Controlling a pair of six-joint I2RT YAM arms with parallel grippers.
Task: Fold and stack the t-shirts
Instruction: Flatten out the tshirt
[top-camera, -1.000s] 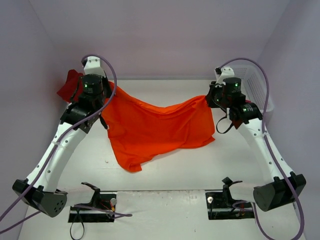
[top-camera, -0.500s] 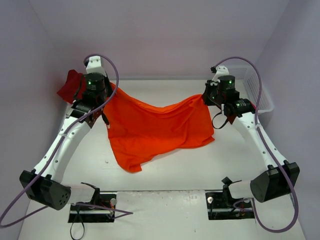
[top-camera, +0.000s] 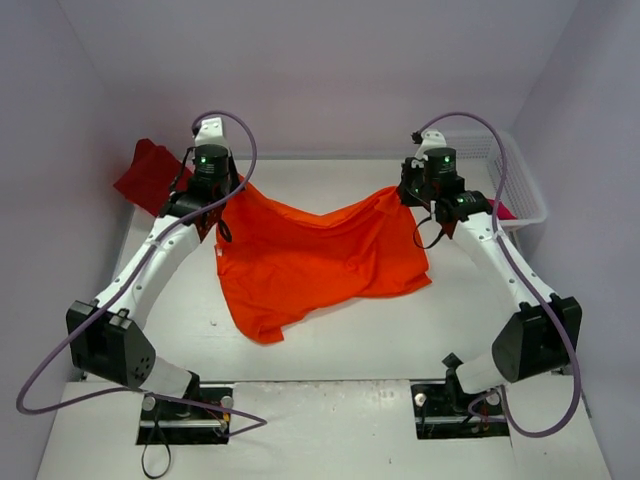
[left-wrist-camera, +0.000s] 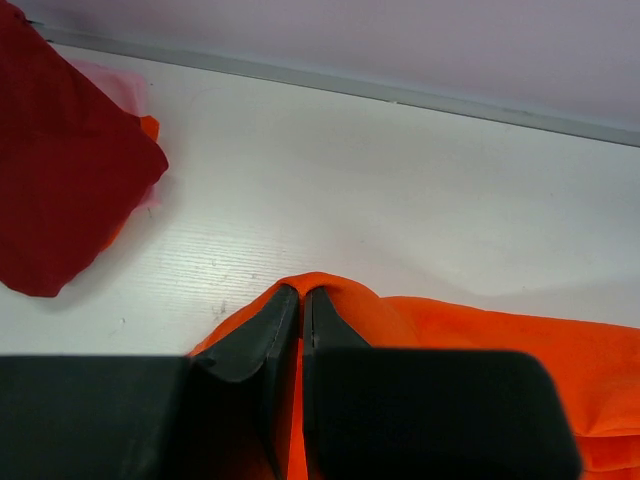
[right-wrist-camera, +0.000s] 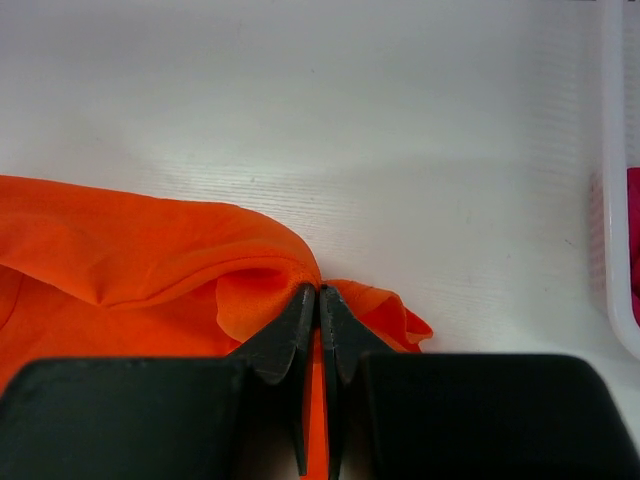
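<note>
The bright orange t-shirt (top-camera: 310, 255) hangs stretched between both arms, its lower part resting on the table. My left gripper (left-wrist-camera: 301, 292) is shut on its left upper corner (left-wrist-camera: 330, 290). My right gripper (right-wrist-camera: 320, 290) is shut on its right upper corner (right-wrist-camera: 250, 270). In the top view the left gripper (top-camera: 232, 188) and right gripper (top-camera: 402, 192) are near the back of the table. A dark red t-shirt (top-camera: 150, 175) lies crumpled at the back left, also seen in the left wrist view (left-wrist-camera: 70, 170). Crimson-pink cloth (top-camera: 503, 210) shows in the basket.
A white plastic mesh basket (top-camera: 520, 180) stands at the back right, its rim (right-wrist-camera: 615, 200) at the right edge of the right wrist view. Purple walls close the table on three sides. Two black mounts (top-camera: 185, 415) sit at the near edge.
Both grippers have moved down with the orange t-shirt's upper corners. The shirt's upper edge has come down.
</note>
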